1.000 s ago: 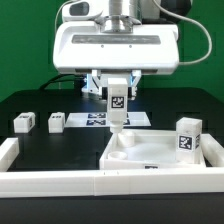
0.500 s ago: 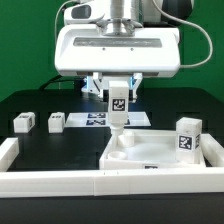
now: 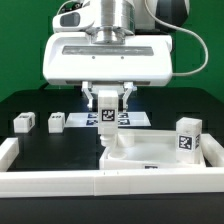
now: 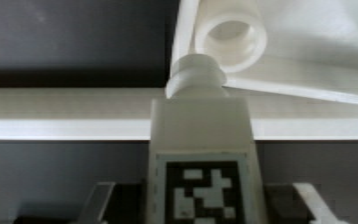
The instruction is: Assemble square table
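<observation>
My gripper [image 3: 107, 103] is shut on a white table leg [image 3: 107, 120] that hangs upright with its tag facing the exterior camera. The leg's rounded tip hovers just over the near-left corner of the square table top [image 3: 165, 152], a white slab with a raised rim. In the wrist view the leg [image 4: 201, 130] points at the slab's corner, its tip just short of a round hole [image 4: 233, 36] and beside it. The fingers [image 4: 105, 200] flank the tagged end. Another leg [image 3: 188, 137] stands on the slab's right side.
Two more small legs [image 3: 23, 122] [image 3: 56, 121] lie on the black table at the exterior view's left. The marker board [image 3: 137, 119] lies behind the gripper. White border rails run along the front [image 3: 60, 182], left [image 3: 8, 152] and right [image 3: 215, 150].
The gripper has carried the leg toward the exterior view's left and slightly down, to the slab's corner. Its grip is unchanged.
</observation>
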You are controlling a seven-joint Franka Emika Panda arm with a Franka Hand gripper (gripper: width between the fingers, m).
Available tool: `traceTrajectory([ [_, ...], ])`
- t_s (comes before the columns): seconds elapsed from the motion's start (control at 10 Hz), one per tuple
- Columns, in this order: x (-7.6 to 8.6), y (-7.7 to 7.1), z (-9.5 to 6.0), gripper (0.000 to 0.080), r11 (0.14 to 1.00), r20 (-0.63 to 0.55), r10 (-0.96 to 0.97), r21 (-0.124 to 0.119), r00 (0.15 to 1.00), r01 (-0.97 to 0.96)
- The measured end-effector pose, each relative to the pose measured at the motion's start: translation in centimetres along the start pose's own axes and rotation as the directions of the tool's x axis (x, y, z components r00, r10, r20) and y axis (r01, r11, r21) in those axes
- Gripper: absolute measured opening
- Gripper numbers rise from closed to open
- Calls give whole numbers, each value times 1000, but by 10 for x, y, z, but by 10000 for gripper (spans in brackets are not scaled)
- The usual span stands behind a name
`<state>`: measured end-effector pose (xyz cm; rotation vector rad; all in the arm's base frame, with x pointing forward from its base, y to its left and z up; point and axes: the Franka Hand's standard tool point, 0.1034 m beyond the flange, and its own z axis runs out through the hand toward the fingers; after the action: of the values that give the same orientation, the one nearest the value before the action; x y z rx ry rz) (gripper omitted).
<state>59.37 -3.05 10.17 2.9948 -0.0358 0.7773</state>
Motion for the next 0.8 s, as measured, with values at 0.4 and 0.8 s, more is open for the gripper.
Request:
traceTrajectory([
  [0.4, -4, -11, 15, 289, 1000, 12, -5, 8, 1000, 5],
  [0.8, -6, -15, 15, 289, 1000, 9, -12, 9, 1000, 12],
])
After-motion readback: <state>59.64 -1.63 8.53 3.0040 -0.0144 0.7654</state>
